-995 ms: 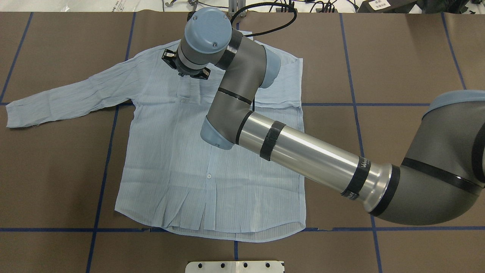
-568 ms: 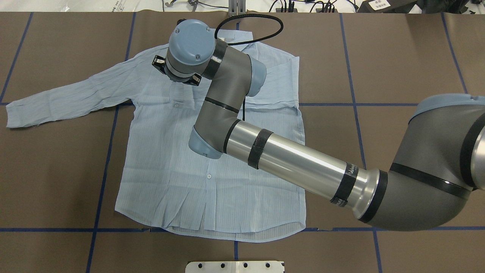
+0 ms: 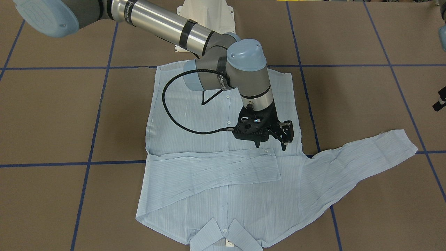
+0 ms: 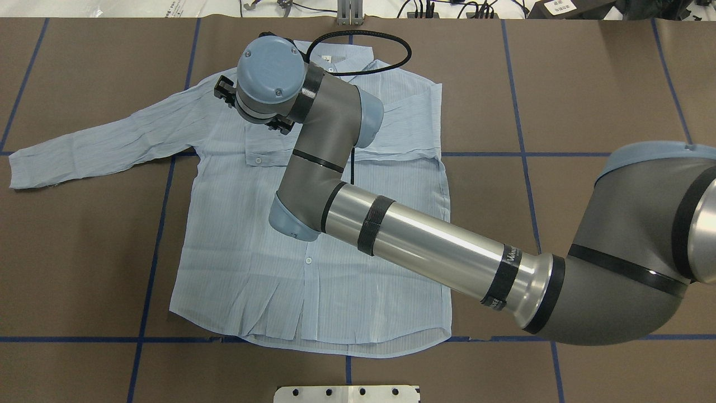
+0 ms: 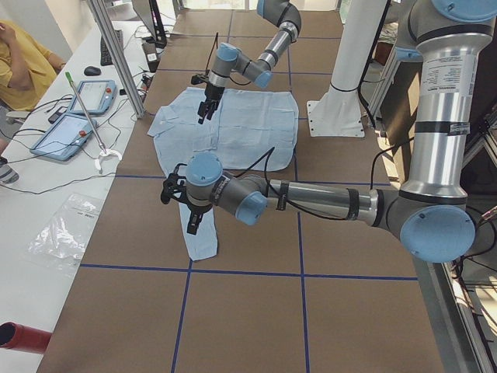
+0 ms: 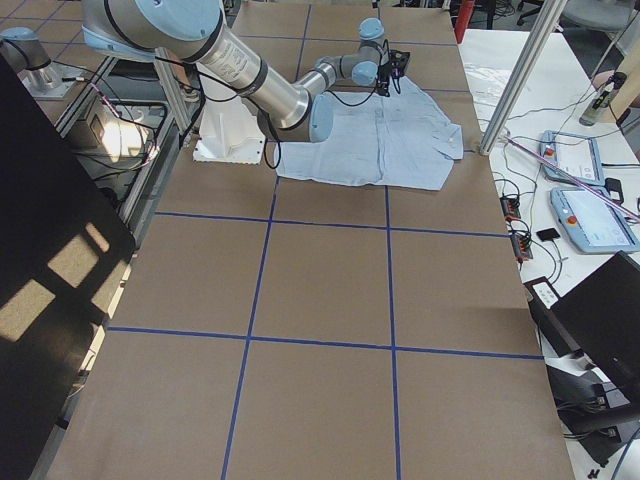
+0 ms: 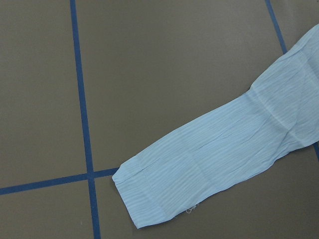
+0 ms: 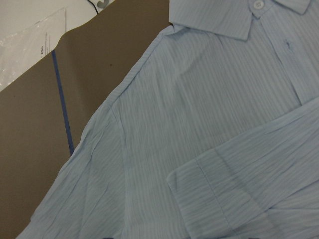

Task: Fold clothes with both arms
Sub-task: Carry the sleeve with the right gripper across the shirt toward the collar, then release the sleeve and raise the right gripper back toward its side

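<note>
While the right arm [image 4: 425, 246] reaches across from its own side, I see the shirt [image 4: 251, 252] lying flat and front-up on the brown tabletop [image 4: 587, 84]. It is buttoned, with its collar [image 3: 224, 237] at the edge farthest from the robot. One sleeve [image 3: 212, 170] is folded across the chest, its cuff [image 8: 224, 189] resting on the shirt front. The other sleeve [image 4: 100, 145] stretches out toward the robot's left, lying over a blue tape line [image 4: 559, 154]. The right end effector [image 3: 271, 142] hangs just above the chest, near the folded cuff, its fingers spread and grasping nothing. The left end effector [image 5: 192, 221] hovers over the far end of the outstretched sleeve, and I can tell that it is open.
</note>
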Tool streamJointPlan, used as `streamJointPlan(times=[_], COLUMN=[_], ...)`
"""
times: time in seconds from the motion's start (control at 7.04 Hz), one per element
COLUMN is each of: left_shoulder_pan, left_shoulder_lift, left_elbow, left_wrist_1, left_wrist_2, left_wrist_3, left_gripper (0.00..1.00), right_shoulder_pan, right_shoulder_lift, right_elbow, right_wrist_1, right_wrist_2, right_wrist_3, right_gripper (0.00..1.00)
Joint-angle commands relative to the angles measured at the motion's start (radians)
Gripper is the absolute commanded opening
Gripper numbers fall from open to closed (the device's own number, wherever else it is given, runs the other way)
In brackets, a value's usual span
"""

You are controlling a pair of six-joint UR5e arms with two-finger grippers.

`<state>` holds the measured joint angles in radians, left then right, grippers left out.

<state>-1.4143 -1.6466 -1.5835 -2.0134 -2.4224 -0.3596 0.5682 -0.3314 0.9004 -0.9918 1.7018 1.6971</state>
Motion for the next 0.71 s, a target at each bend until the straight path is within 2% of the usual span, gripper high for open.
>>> streamJointPlan(times=[0.0,0.14,0.43,0.57], left_shoulder_pan=[0.069,0.081,0.1,0.1], left_shoulder_lift=[-0.154,-0.168,-0.148,-0.109], left_elbow=[0.194,0.299,0.37,0.402], left_wrist_1=[-0.028,-0.083,-0.128,-0.215], left_wrist_2=[0.022,0.031,0.028,0.022], left_wrist_3=[-0.12,-0.127,-0.208,-0.214], left_gripper=[1.0,1.0,0.96,0.96], right_shoulder_pan=[0.089,0.12,0.179,0.212], right_shoulder_lift=[-0.105,-0.262,-0.418,-0.496], right_elbow=[0.117,0.282,0.383,0.449], right_wrist_1=[-0.039,-0.042,-0.044,-0.042], right_wrist_2=[0.136,0.189,0.206,0.257], right_wrist_3=[0.006,-0.005,-0.046,-0.1], right_gripper=[0.99,0.98,0.98,0.98])
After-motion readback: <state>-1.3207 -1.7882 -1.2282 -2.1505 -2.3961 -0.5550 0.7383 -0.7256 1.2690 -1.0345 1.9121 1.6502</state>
